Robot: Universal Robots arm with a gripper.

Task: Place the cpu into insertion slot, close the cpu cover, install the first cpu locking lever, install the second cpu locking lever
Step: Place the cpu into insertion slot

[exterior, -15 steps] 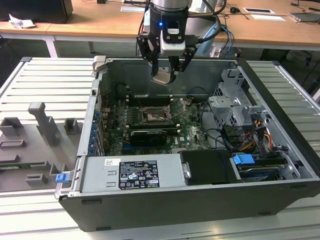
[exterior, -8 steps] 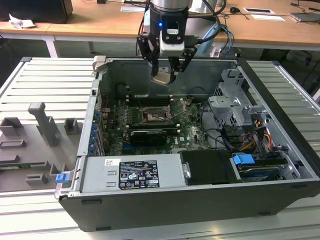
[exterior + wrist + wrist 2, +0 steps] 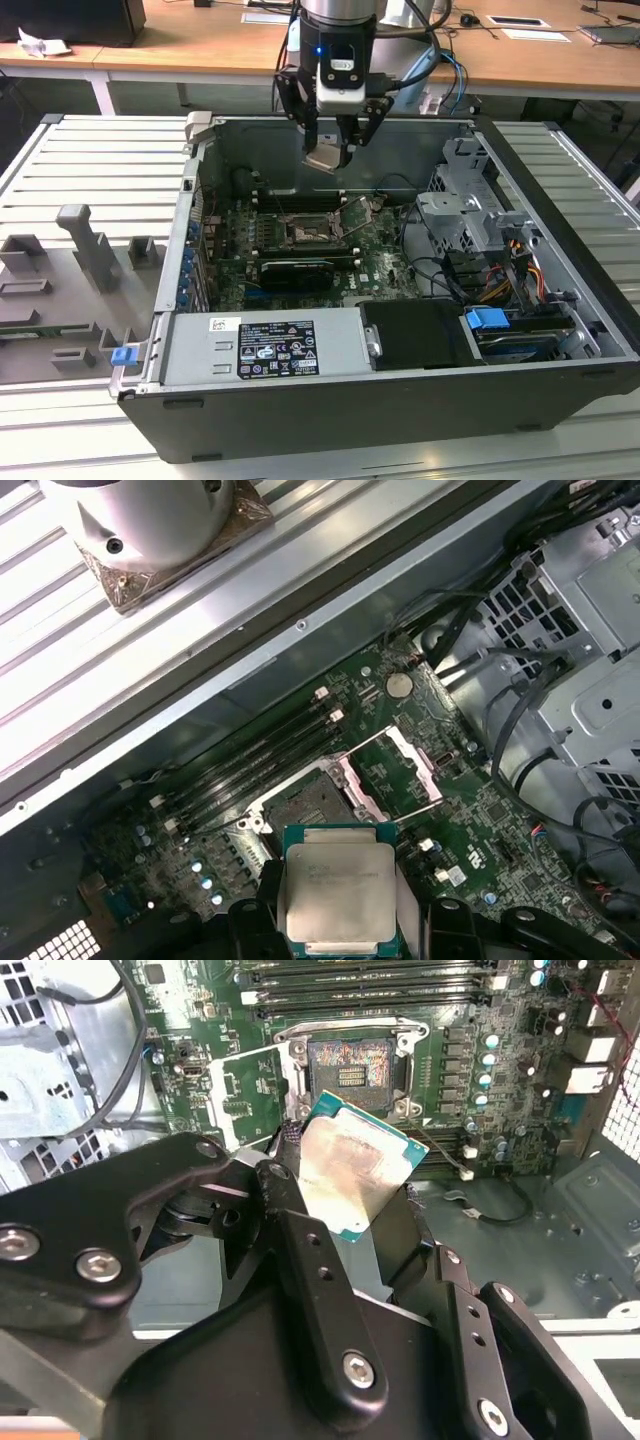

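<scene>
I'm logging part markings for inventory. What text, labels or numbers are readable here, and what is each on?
No text is readable.
Black-and-white label on the grey power supply box: print too small to read.
Small white sticker beside it: too small.
cpu held by the gripper: faint marks on its metal top, illegible.
Green circuit board: white print, too small.

Black tool (image 3: pixel 333 142), linkage fingers (image 3: pixel 312 1290), silver screws (image 3: pixel 358 1370); white-grey wrist block (image 3: pixel 340 76), blue light (image 3: pixel 318 52); silver arm tube (image 3: pixel 338 10).
</scene>
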